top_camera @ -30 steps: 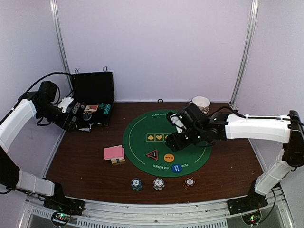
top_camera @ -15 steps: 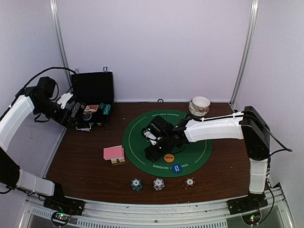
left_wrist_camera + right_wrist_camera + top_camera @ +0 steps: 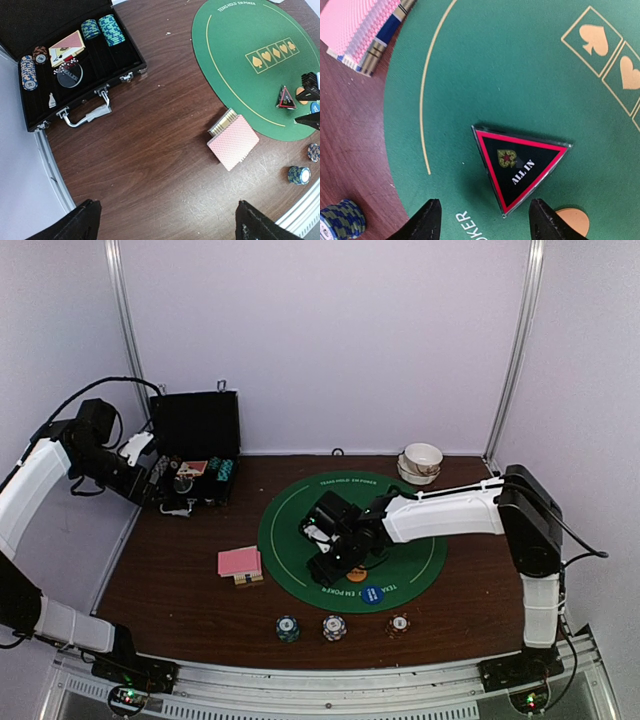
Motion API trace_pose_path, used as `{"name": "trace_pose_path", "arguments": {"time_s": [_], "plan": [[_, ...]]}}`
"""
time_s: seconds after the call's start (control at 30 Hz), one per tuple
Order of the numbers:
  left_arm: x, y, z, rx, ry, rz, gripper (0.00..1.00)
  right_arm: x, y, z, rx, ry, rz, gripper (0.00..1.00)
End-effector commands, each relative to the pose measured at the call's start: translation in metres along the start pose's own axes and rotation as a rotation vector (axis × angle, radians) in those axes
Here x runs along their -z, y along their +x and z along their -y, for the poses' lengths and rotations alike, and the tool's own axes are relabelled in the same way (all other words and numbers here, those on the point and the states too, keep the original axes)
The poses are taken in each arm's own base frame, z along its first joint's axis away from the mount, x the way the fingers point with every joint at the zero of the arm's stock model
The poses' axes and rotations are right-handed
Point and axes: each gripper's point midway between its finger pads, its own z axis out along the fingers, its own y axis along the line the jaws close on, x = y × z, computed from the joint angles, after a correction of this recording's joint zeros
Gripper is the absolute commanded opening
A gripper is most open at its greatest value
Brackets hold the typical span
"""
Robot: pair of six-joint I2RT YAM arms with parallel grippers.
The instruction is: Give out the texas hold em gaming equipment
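The red-black triangle marker lies flat on the green mat. My right gripper is open just above it, one finger on each side near its lower corner, not touching. In the top view the right gripper covers the marker. The orange disc and the blue disc lie beside it. The pink-backed cards sit left of the mat. Three chip stacks stand in a row at the front. My left gripper is open and empty, high over bare table near the case.
The open black case at the back left holds more chips and cards. The stacked white bowls stand at the back right. The left wrist view shows the case and the cards.
My right gripper has swung from the mat's right side leftward and come down over the triangle marker. The left arm has barely moved.
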Motion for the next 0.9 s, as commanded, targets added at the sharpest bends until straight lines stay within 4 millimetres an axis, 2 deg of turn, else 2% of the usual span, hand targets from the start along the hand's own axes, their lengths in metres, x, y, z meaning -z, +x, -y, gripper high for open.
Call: {"name": "trace_pose_path", "arguments": {"time_s": [0.0,0.3,0.47,0.57,0.7,0.87], "plan": [[0.008,-0.011,0.005,0.000,0.021,0.041,0.98,-0.005,0.013,0.008,0.008,0.039,-0.029,0.63],[0.013,-0.016,0.007,0.006,0.029,0.061,0.98,-0.017,0.015,0.019,-0.005,0.059,-0.045,0.60],[0.013,-0.016,0.009,0.011,0.036,0.065,0.98,-0.027,0.016,0.018,0.007,0.050,-0.068,0.54],[0.015,-0.018,0.010,0.011,0.038,0.071,0.98,-0.033,0.014,0.016,0.011,0.042,-0.077,0.46],[0.016,-0.019,0.010,0.013,0.040,0.075,0.97,-0.037,0.004,0.010,0.016,0.022,-0.067,0.38],[0.015,-0.019,0.010,0.015,0.045,0.074,0.98,-0.042,-0.016,0.003,0.017,0.008,-0.040,0.34]]}}
